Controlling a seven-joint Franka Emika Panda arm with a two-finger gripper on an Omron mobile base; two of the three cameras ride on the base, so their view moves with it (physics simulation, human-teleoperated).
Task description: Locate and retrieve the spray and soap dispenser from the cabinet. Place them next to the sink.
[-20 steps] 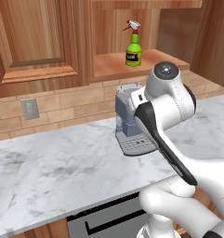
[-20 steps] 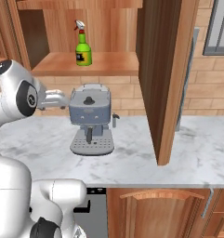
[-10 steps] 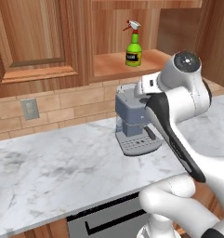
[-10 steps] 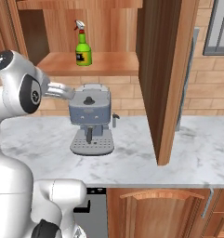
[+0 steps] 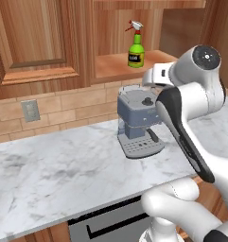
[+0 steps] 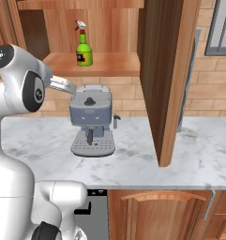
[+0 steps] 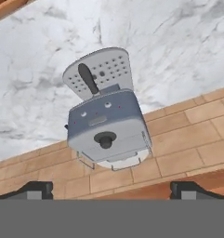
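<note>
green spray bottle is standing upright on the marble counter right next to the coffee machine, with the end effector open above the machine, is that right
Not quite. The green spray bottle stands upright on the wooden shelf of the open cabinet, above and behind the coffee machine, not on the marble counter. Both base views show this. The rest holds: the hand view shows the end effector open above the machine.

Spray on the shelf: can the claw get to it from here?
Probably yes. The spray stands alone at the front of the open cabinet niche. The open claw sits above the coffee machine, so it must rise and go forward.
</note>
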